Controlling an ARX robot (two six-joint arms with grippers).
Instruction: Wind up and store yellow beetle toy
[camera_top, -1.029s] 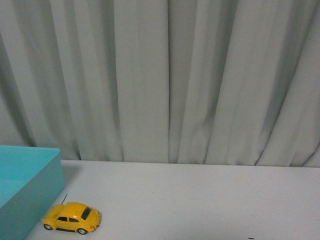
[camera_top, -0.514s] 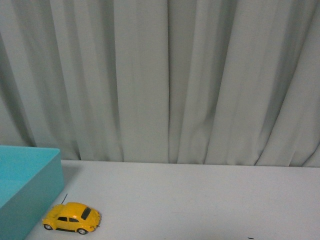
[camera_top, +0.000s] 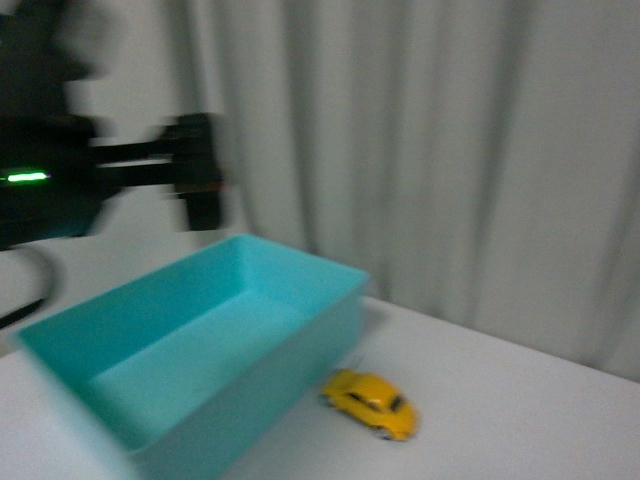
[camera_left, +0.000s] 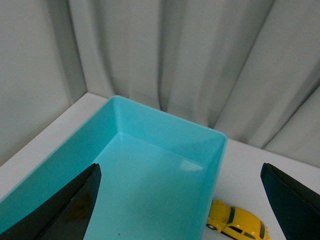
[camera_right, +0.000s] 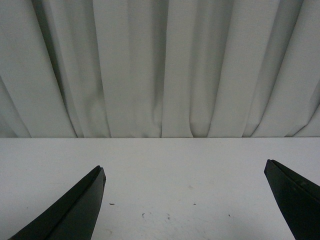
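The yellow beetle toy (camera_top: 372, 402) stands on the white table just beside the right side wall of an open teal box (camera_top: 300, 262). The front view is blurred. My left arm shows there as a dark shape high at the left, above the box's far end. In the left wrist view the left gripper (camera_left: 180, 167) hangs open over the empty teal box (camera_left: 165, 116), with the yellow beetle toy (camera_left: 239, 226) outside the box wall, between the fingers' lines. My right gripper (camera_right: 183, 165) is open over bare table with nothing between its fingers.
A grey curtain (camera_top: 450, 150) hangs close behind the white table (camera_top: 520, 410). The table's back edge meets the curtain (camera_right: 165, 70) in the right wrist view. Small dark specks dot the table surface (camera_right: 150, 200).
The front view has swung and blurred: the teal box now fills the lower left, the toy shows further right beside it, and my left arm has come into view at upper left.
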